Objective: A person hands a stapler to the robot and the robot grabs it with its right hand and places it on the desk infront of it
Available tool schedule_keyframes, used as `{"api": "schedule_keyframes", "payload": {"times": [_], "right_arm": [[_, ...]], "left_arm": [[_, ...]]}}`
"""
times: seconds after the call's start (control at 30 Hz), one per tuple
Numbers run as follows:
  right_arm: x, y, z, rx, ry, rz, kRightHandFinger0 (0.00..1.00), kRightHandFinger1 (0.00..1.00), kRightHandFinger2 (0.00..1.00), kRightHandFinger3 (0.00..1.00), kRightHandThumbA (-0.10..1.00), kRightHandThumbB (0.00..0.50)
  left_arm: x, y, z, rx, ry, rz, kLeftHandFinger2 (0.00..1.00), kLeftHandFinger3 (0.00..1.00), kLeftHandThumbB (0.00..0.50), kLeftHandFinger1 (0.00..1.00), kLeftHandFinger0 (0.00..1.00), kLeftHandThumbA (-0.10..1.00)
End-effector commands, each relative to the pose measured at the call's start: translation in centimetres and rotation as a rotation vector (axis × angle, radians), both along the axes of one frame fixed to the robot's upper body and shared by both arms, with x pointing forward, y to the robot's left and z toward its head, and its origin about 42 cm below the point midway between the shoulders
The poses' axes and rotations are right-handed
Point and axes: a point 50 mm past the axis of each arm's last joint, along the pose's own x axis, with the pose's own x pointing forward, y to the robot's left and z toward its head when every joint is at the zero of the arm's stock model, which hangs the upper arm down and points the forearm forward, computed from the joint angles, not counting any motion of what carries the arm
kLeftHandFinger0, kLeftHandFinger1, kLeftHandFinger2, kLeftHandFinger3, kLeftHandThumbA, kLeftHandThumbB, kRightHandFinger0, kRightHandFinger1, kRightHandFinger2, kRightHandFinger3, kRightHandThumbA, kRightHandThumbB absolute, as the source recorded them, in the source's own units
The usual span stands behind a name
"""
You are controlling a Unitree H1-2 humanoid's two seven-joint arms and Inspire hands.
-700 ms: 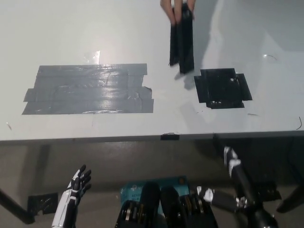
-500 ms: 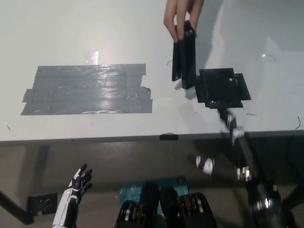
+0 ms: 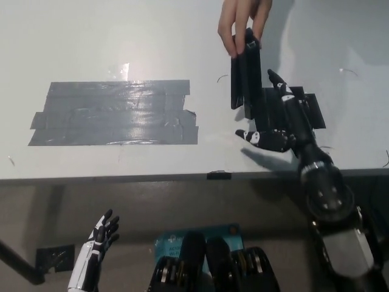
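A black stapler point(image 3: 244, 76) is held upright by a person's hand point(image 3: 243, 24). The right hand point(image 3: 281, 121) is spread wide beside it, gripping nothing. The left hand point(image 3: 100, 234) is rested low, fingers apart, empty.

The right hand point(image 3: 281, 125) is black with white patches on some fingertips, on a black arm with round metal-grey joint housings (shiny). The left hand point(image 3: 100, 237) is white with dark fingers.

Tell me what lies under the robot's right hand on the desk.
A black square patch on the desk lies beneath the open right hand. Its right edge and some of its middle and left show; the rest is covered by the hand and the stapler.
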Motion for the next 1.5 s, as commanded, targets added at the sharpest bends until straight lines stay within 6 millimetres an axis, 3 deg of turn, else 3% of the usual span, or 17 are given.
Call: {"api": "schedule_keyframes", "payload": {"times": [0.0, 0.13, 0.33, 0.57, 0.63, 0.67, 0.7, 0.73, 0.8, 0.83, 0.87, 0.93, 0.97, 1.13, 1.23, 1.37, 1.47], "right_arm": [[3.2, 0.4, 3.4, 0.012, -0.086, -0.042, 1.0, 1.0, 1.0, 1.0, 1.0, 0.331], [4.6, 0.7, 4.1, 0.011, -0.071, -0.049, 1.0, 1.0, 1.0, 1.0, 1.0, 0.354], [5.9, 1.5, 5.2, 0.013, -0.06, -0.05, 1.0, 1.0, 1.0, 1.0, 1.0, 0.33], [5.9, 3.3, 6.6, 0.007, -0.088, -0.006, 1.0, 1.0, 1.0, 1.0, 1.0, 0.387], [5.9, 3.5, 6.4, 0.014, -0.068, -0.01, 1.0, 1.0, 1.0, 1.0, 0.96, 0.399], [5.9, 3.5, 6.1, 0.015, -0.037, -0.026, 1.0, 1.0, 1.0, 1.0, 0.84, 0.374], [6.0, 3.5, 6.1, -0.012, -0.007, -0.04, 0.87, 0.94, 1.0, 1.0, 0.71, 0.364], [6.4, 3.6, 5.9, -0.103, 0.111, -0.075, 0.27, 0.42, 0.59, 0.73, 0.43, 0.315], [6.9, 3.3, 4.8, -0.213, 0.225, -0.072, 0.11, 0.29, 0.38, 0.36, 0.03, 0.261], [7.1, 2.9, 4.0, -0.233, 0.275, -0.069, 0.02, 0.18, 0.35, 0.33, -0.07, 0.256], [7.3, 2.6, 3.5, -0.239, 0.306, -0.065, 0.0, 0.15, 0.41, 0.34, -0.09, 0.252], [7.4, 1.9, 2.3, -0.257, 0.345, -0.062, 0.0, 0.25, 0.63, 0.38, -0.1, 0.234], [7.5, 1.3, 1.6, -0.248, 0.366, -0.058, 0.0, 0.34, 0.76, 0.47, -0.1, 0.223], [7.5, 0.2, 0.3, -0.251, 0.38, -0.056, 0.0, 0.43, 0.8, 0.83, -0.1, 0.194], [7.4, -0.3, -0.1, -0.246, 0.377, -0.059, 0.02, 0.49, 0.85, 0.89, -0.1, 0.192], [7.2, -0.8, 0.0, -0.23, 0.347, -0.06, 0.01, 0.5, 0.84, 0.83, -0.1, 0.201], [6.7, -0.7, 1.9, -0.224, 0.285, -0.061, 0.07, 0.55, 0.88, 0.83, -0.1, 0.194]], "left_arm": [[0.2, 0.1, 1.2, 0.003, -0.071, -0.022, 1.0, 1.0, 0.319, 1.0, 1.0, 1.0], [0.1, 0.1, 1.3, 0.017, -0.07, -0.028, 1.0, 1.0, 0.323, 1.0, 1.0, 1.0], [0.2, 0.0, 1.6, 0.015, -0.07, -0.035, 1.0, 1.0, 0.306, 1.0, 1.0, 1.0], [0.4, -0.1, 1.8, 0.008, -0.076, -0.036, 1.0, 1.0, 0.333, 1.0, 1.0, 1.0], [0.4, -0.2, 1.9, 0.008, -0.077, -0.037, 1.0, 1.0, 0.33, 1.0, 1.0, 1.0], [0.3, -0.3, 1.8, 0.011, -0.078, -0.039, 1.0, 1.0, 0.32, 1.0, 0.99, 1.0], [0.3, -0.3, 1.8, 0.011, -0.079, -0.039, 1.0, 1.0, 0.322, 1.0, 1.0, 1.0], [0.4, -0.2, 1.9, 0.003, -0.076, -0.038, 1.0, 1.0, 0.331, 1.0, 1.0, 1.0], [0.3, -0.1, 2.0, 0.016, -0.089, -0.041, 1.0, 1.0, 0.309, 1.0, 1.0, 1.0], [0.3, -0.1, 2.0, 0.018, -0.088, -0.041, 1.0, 1.0, 0.312, 1.0, 1.0, 1.0], [0.3, 0.0, 2.1, 0.017, -0.087, -0.042, 1.0, 1.0, 0.312, 1.0, 1.0, 1.0], [0.4, 0.0, 2.1, 0.017, -0.086, -0.039, 1.0, 1.0, 0.32, 1.0, 0.99, 1.0], [0.3, 0.1, 2.1, 0.021, -0.085, -0.039, 1.0, 1.0, 0.324, 1.0, 0.99, 1.0], [0.2, 0.1, 1.9, -0.003, -0.078, -0.038, 1.0, 1.0, 0.324, 1.0, 0.98, 1.0], [0.1, 0.1, 1.7, 0.011, -0.077, -0.036, 1.0, 1.0, 0.318, 1.0, 0.96, 1.0], [0.1, 0.1, 1.7, 0.005, -0.065, -0.037, 0.99, 1.0, 0.33, 1.0, 0.96, 1.0], [0.3, 0.1, 1.7, 0.003, -0.064, -0.037, 0.98, 1.0, 0.322, 1.0, 0.94, 1.0]]}}
